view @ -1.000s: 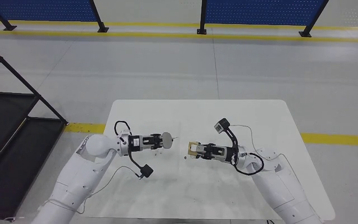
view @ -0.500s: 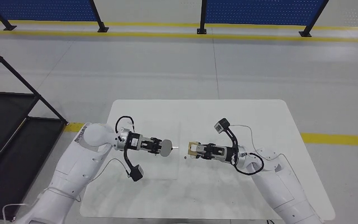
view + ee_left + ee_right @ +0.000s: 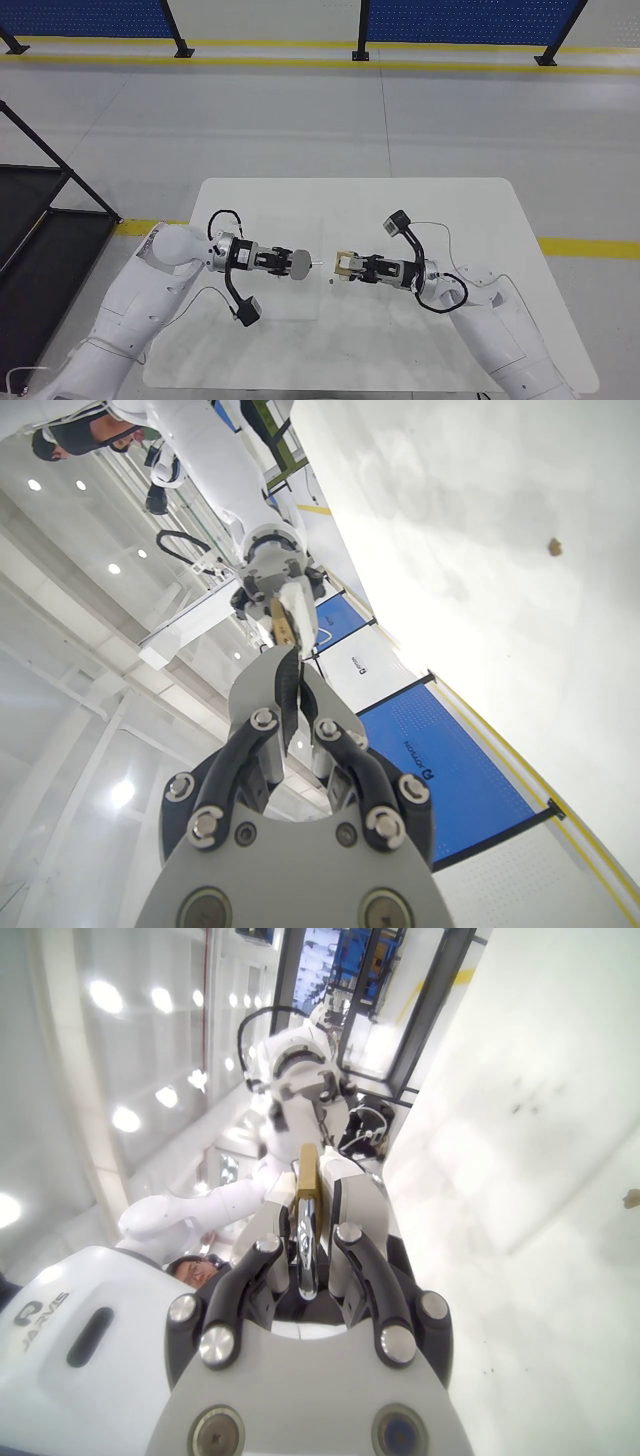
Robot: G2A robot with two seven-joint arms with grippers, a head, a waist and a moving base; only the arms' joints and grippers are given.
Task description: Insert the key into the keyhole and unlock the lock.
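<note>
Counting up: one brass lock (image 3: 345, 266), one key (image 3: 314, 264), two grippers. The right gripper (image 3: 307, 1178) is clamped on the lock, shackle toward its wrist. The left gripper (image 3: 295, 666) pinches the key, tip just short of the lock; most of the key hides between the pads (image 3: 287, 692). One brown speck (image 3: 329, 282) lies on the table (image 3: 470, 210); the keyhole is too small to make out.

Bright ceiling lamps (image 3: 105, 995) wash out the table (image 3: 450, 550).

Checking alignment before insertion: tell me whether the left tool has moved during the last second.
Yes. In the top view the left tool, holding the key, shifted toward the table's near edge, ending level with the padlock.
</note>
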